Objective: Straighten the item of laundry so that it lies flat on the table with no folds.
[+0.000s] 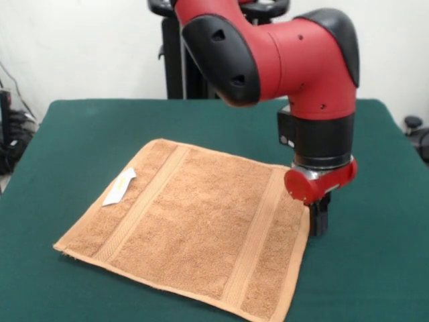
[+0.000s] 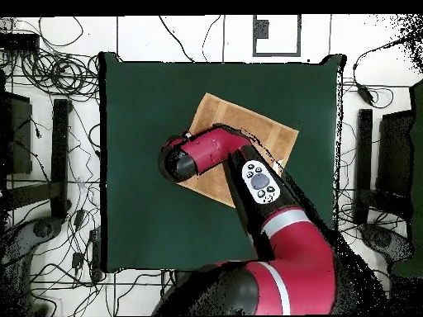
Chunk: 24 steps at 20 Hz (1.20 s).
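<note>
Front view: towel (image 1: 201,231) spread flat on the green table (image 1: 80,127), lying at an angle to the table's edges, with 2 woven bands running across it near its ends and a white tag (image 1: 119,187) at its left end. The red and black arm (image 1: 268,57) descends from above; the gripper (image 1: 318,218) stands upright with its dark tips at the towel's right edge, low over the cloth. The fingers are closed.

Overhead view: towel (image 2: 256,128) near the table's (image 2: 140,165) middle, partly covered by the arm (image 2: 248,177). The wrist hides the gripper. Cables (image 2: 58,74) lie on the floor round the table.
</note>
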{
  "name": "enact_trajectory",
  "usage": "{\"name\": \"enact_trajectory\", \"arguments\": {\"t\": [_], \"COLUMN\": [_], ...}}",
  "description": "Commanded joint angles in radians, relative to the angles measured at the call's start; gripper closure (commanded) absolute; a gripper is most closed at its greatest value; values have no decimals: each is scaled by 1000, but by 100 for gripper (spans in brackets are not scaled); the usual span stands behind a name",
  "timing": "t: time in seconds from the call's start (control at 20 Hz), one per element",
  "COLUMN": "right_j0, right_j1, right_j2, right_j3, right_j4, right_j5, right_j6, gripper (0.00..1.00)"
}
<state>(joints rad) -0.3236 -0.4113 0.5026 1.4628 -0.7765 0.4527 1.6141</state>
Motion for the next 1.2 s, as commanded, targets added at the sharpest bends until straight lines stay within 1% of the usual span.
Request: {"name": "enact_trajectory", "arguments": {"t": [0.05,0.2,0.35,0.5,0.6,0.7,0.85,1.2], "right_j0": [23,18,4,-10,-30,-17,-16,-19], "right_j1": [-135,-165,-191,-222,-262,-281,-282,-277], "right_j2": [-38,-58,-70,-70,-62,-80,-83,-66], "right_j3": [96,111,133,169,200,209,209,198], "right_j4": [78,101,121,137,154,161,172,209], "right_j5": [122,97,98,53,54,68,66,78], "right_j6": [77,109,104,112,89,97,99,63], "gripper": [100,100,100,100,100,100,100,100]}}
